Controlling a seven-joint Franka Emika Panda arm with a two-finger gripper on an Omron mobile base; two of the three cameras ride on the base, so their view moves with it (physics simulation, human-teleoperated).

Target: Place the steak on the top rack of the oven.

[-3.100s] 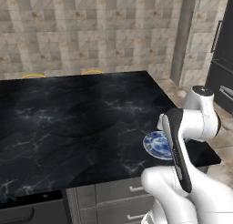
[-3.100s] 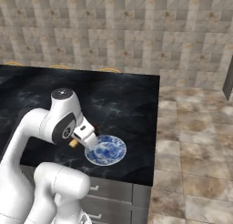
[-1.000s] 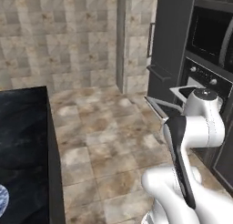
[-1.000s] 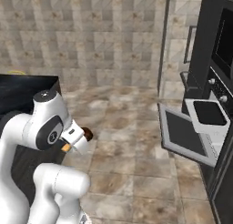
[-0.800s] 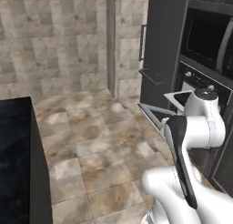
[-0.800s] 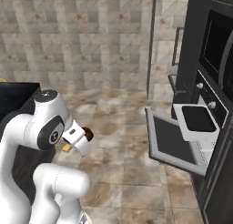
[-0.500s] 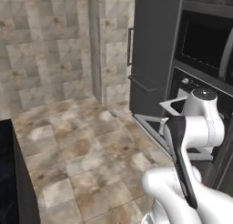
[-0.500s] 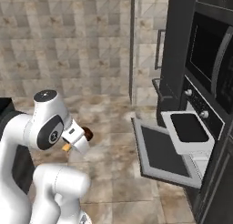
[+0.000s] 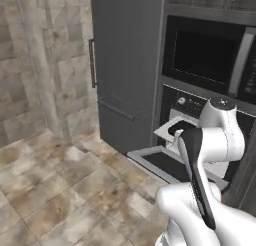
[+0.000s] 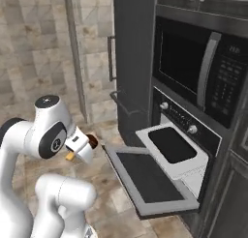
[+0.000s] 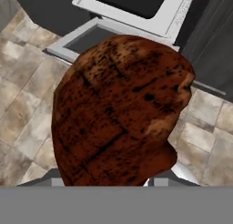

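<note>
The steak (image 10: 92,141), a dark reddish-brown lump, is held at the tip of my gripper (image 10: 89,144), which is shut on it in front of my base, above the floor. In the hand view the steak (image 11: 118,109) looms large and hides the fingertips. The oven (image 10: 182,118) stands to the right with its dark-glass door (image 10: 147,178) dropped flat. The top rack (image 10: 172,144), pale grey with a dark centre, is slid out over the door. It also shows past the steak as the rack (image 11: 136,3) and beside my arm as the rack (image 9: 172,129). The steak is left of the door, apart from it.
A black-windowed microwave (image 10: 196,63) sits above the oven. A tall dark grey cabinet front with handles (image 9: 125,65) stands left of the oven. The open door (image 9: 162,162) juts out low over the stone-tiled floor (image 9: 55,190).
The whole picture has swung from the black counter and plate to the oven wall, so the base has moved. The oven is nearer now. The steak stays in the gripper.
</note>
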